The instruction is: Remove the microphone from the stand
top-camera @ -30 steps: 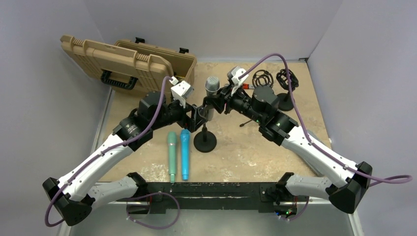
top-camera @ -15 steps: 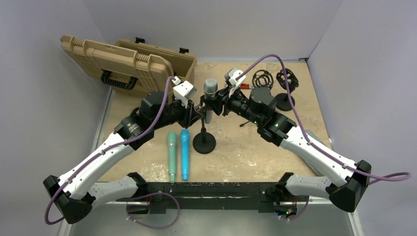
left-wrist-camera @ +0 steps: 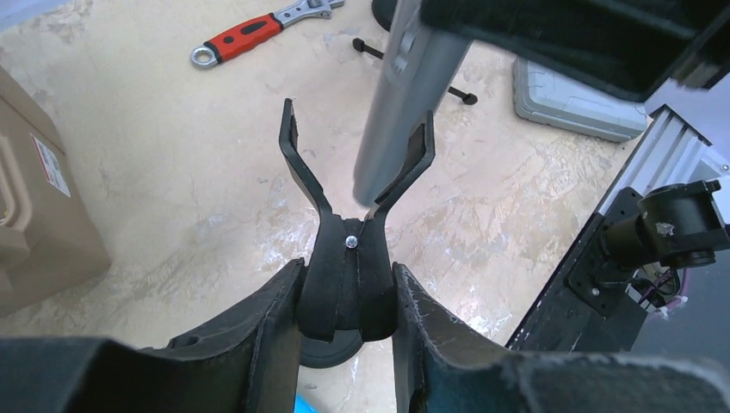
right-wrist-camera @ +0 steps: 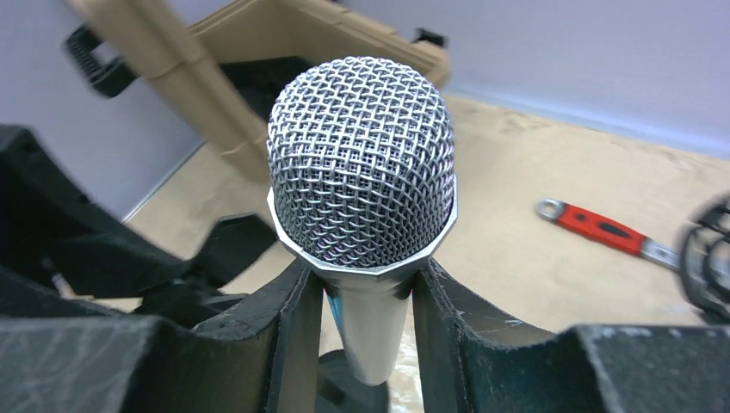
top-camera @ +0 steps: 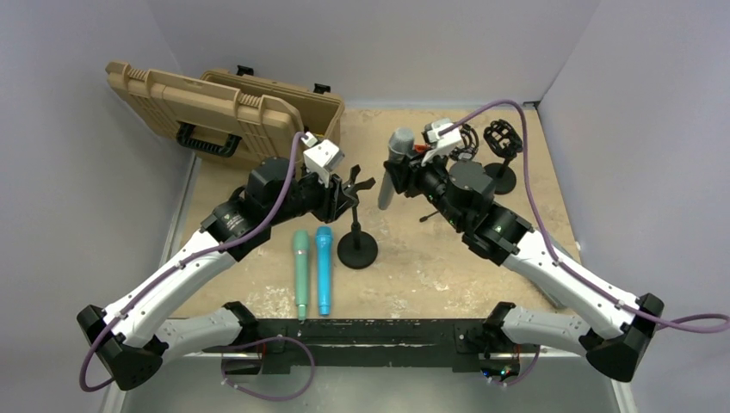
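Pinching the one silver microphone (right-wrist-camera: pixel 361 163) below its mesh head, the right gripper (right-wrist-camera: pixel 360 301) holds it tilted in the air, out of the forked clip (left-wrist-camera: pixel 344 254) and just beside it. The left gripper (left-wrist-camera: pixel 349 305) clamps the clip's neck on the single stand (top-camera: pixel 357 249). Two others, a green microphone (top-camera: pixel 300 271) and a blue microphone (top-camera: pixel 324 267), lie side by side nearby.

Table (top-camera: pixel 430 275): speckled beige top
On it: tan case (top-camera: pixel 232 107) far left, green mic (top-camera: pixel 300 271) beside blue mic (top-camera: pixel 324 268), stand base (top-camera: pixel 358 250) centre, wrench (left-wrist-camera: pixel 258 33), mounts (top-camera: pixel 504 136) far right

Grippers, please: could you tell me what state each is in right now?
Left gripper: closed on the stand clip.
Right gripper: closed on the microphone.
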Robot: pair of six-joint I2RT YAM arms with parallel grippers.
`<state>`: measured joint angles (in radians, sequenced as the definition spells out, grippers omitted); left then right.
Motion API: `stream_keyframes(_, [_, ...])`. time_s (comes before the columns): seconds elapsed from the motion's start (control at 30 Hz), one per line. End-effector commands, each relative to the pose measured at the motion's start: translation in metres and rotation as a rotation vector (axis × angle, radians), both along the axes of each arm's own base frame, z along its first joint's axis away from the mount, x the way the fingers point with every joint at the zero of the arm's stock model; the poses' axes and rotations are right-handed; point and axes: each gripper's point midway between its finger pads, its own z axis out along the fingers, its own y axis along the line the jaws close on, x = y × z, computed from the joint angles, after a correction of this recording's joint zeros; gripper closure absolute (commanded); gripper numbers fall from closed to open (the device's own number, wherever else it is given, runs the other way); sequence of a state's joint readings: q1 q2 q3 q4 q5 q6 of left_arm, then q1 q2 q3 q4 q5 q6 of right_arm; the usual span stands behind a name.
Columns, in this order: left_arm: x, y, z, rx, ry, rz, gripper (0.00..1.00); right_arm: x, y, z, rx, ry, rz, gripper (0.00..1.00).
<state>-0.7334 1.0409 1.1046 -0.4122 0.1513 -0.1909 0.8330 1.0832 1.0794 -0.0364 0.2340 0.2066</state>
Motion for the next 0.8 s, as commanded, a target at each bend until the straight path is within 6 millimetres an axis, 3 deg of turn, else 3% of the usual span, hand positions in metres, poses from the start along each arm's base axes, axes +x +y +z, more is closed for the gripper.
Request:
stream_keyframes(0.0, [0.004, 0.002, 0.012, -0.015, -0.011, 0.025, 1.00, 0.010, -0.058, 0.013, 0.026, -0.010, -0.284, 1.00])
stream_keyframes(0.1, [0.003, 0.003, 0.012, -0.014, 0.003, 0.030, 1.00, 0.009, -0.066, -0.003, -0.033, 0.028, -0.312, 1.00])
stream_keyframes(0.37, [0.001, 0.004, 0.015, -0.028, 0.011, 0.038, 1.00, 0.005, -0.069, -0.071, -0.168, 0.175, -0.322, 1.00])
stream_keyframes(0.5, [0.001, 0.004, 0.014, -0.029, 0.016, 0.042, 1.00, 0.005, -0.047, -0.111, -0.200, 0.305, -0.192, 1.00])
stream_keyframes(0.63, [0.001, 0.005, 0.014, -0.025, 0.016, 0.044, 0.99, 0.001, -0.039, -0.167, -0.226, 0.501, -0.056, 1.00])
stream_keyframes(0.77, [0.001, 0.007, 0.015, -0.021, 0.012, 0.052, 0.99, -0.022, -0.025, -0.214, -0.231, 0.676, 0.076, 1.00])
